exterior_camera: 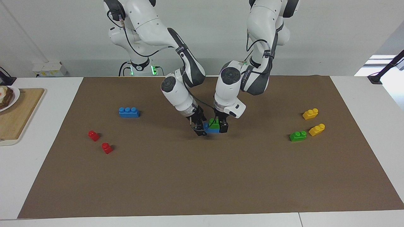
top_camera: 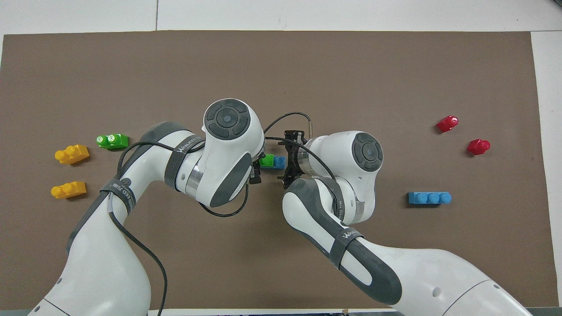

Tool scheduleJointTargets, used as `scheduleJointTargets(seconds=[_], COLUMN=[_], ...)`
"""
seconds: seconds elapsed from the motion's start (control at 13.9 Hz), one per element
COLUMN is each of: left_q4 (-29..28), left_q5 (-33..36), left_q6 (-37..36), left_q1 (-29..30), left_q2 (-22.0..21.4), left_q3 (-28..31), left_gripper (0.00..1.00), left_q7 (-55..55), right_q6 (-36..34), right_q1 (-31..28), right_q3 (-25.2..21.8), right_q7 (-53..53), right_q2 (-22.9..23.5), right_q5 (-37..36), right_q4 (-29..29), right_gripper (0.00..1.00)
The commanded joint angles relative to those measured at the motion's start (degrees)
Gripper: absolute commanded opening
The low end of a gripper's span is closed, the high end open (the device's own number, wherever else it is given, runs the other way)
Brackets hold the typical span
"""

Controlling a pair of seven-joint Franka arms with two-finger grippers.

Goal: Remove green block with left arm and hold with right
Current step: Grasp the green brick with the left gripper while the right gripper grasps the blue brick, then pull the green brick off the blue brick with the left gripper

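At mid-mat we see the green block (exterior_camera: 214, 124) stacked on a blue brick (exterior_camera: 208, 128); our left gripper (exterior_camera: 221, 126) straddles it open, our right gripper (exterior_camera: 201, 127), jaws apart, meets the brick's end, hidden overhead; bare mat (exterior_camera: 202, 183) stretches to the edge farthest from us

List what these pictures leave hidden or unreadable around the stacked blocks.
- Left gripper: overhead, its own wrist covers it; grip on the green block unreadable.
- Right gripper: facing, contact with the blue block too small to judge.
- Blue block: facing, mostly hidden by both grippers and the green block.
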Motion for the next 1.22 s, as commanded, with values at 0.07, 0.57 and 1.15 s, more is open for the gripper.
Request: scheduleJointTargets(seconds=[0.07, 0.57, 1.15], left_q4=[-2.0, -2.4, -4.4], left_q5=[0.7, 0.7, 0.7], left_q6=[2.2, 2.7, 4.9], left_q1=[-0.9, -1.0, -2.8], left_q2=[-1.3, -1.2, -1.2], left_q3=[0.6, 0.6, 0.6], left_gripper=[1.00, 1.00, 0.81], left_q7=[-1.6, -1.6, -2.6], right_q6=[1.2, 5.3, 5.0], right_q1=[0.0, 0.3, 0.5], right_q3=[0.0, 0.0, 0.0], right_q7=[0.5, -3.0, -3.1], right_q2=[0.0, -0.1, -0.1], right_q5=[2.0, 2.8, 2.8], right_q4=[-0.6, -2.9, -2.6], right_gripper=[0.53, 0.00, 0.00])
